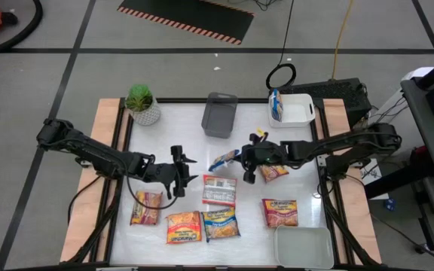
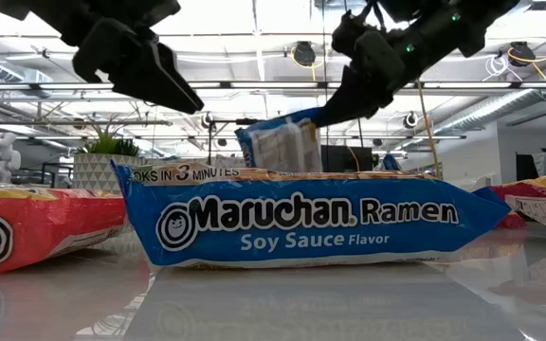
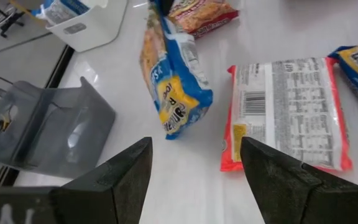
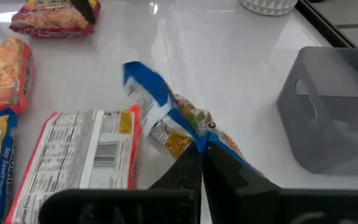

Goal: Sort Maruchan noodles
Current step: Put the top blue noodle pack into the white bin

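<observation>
Our right claw [image 4: 199, 148] is pinched tight on the edge of a blue Maruchan packet [image 4: 166, 112], lifting it clear of the worktop [image 1: 179, 128], probably to carry it to the grey tray [image 1: 219, 114] or white bin [image 1: 292, 108]. Left claw [image 3: 194, 171] waits w/ fingers apart, empty, nr the face-down red packet [image 3: 288, 112]. Other packets [image 1: 202, 224] lie flat at the front, unsorted.

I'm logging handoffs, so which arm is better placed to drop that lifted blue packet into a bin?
Right. Its claw is shut on the blue packet, near the grey bin. The left claw hangs open.
</observation>
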